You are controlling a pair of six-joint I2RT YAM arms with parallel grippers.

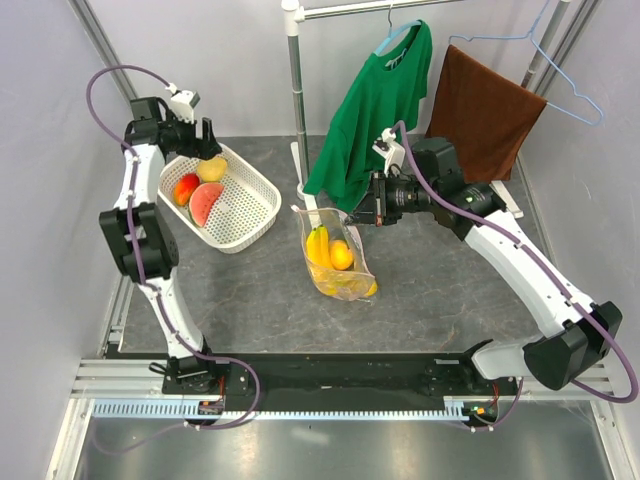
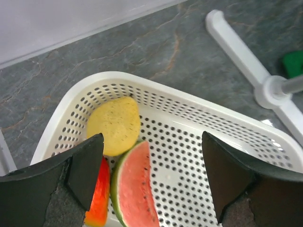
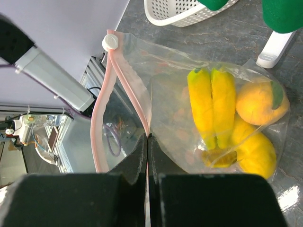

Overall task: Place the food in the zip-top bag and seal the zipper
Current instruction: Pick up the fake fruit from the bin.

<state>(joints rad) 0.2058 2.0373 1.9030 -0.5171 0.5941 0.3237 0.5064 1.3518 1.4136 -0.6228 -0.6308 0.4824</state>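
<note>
Zip-top bag holds bananas, oranges; three fruits left in basket; right gripper pinches zipper, left gripper spread, unsealed

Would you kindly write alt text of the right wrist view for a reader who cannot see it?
The right pincer, shut on the pinkish zipper of a clear zip-top bag, holds its mouth open; inside lie a banana bunch and two yellow-orange fruits. A white lattice basket sits beyond.
</note>
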